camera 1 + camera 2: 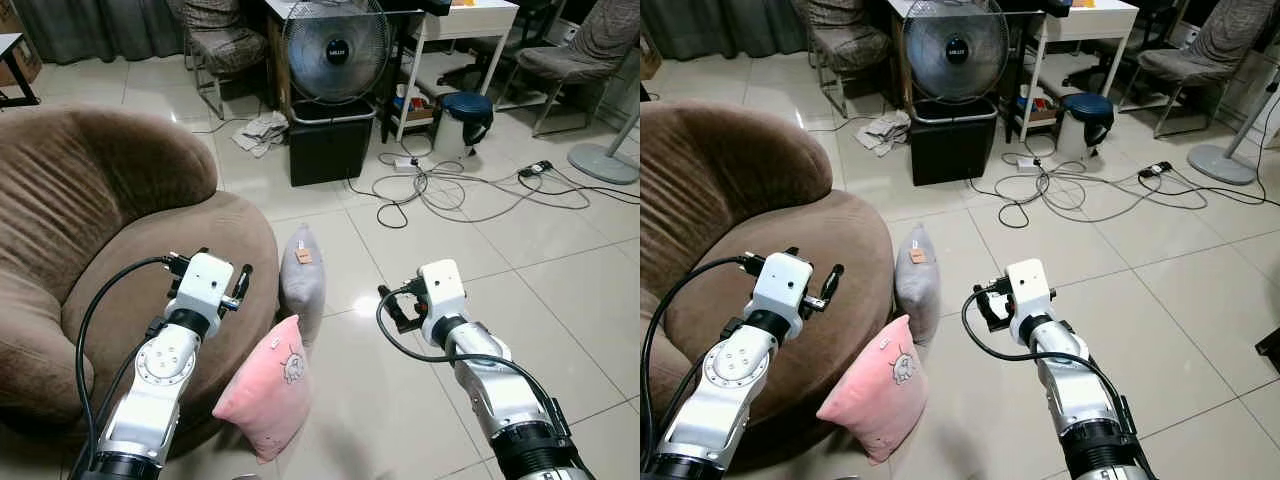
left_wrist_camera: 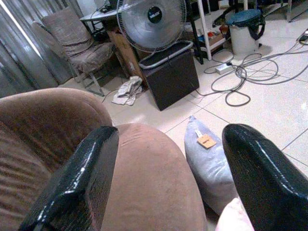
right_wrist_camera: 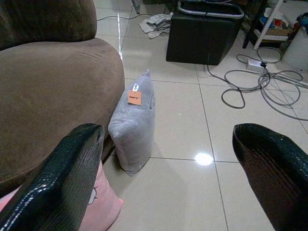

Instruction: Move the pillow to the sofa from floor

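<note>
Two pillows stand on edge on the glossy cream floor tiles [image 1: 560,290], both leaning against the rounded front of the brown sofa [image 1: 90,210], whose nap looks soft and velvety like suede. The nearer one is a pink pillow [image 1: 268,388], plump and roughly square, with a small cartoon face printed on its cloth; just behind it stands a grey pillow [image 1: 302,280], smooth and taller than wide, with a small orange tag near its top corner. My left gripper [image 2: 168,178] hovers above the sofa's seat edge with its glossy black fingers [image 2: 77,183] spread wide and nothing between them; through the gap I see the seat's curve and the grey pillow beyond. My right gripper [image 3: 168,178] hangs over the tiles to the right of the pillows, its jaws likewise wide apart and empty, the grey pillow framed between the fingertips but well apart from them. Farther back, a round wire-caged fan [image 1: 334,48] sits on a black box-shaped stand [image 1: 328,145], a tangle of grey cables [image 1: 450,185] loops across the floor, and a crumpled cloth [image 1: 262,132] lies near a chair leg.
</note>
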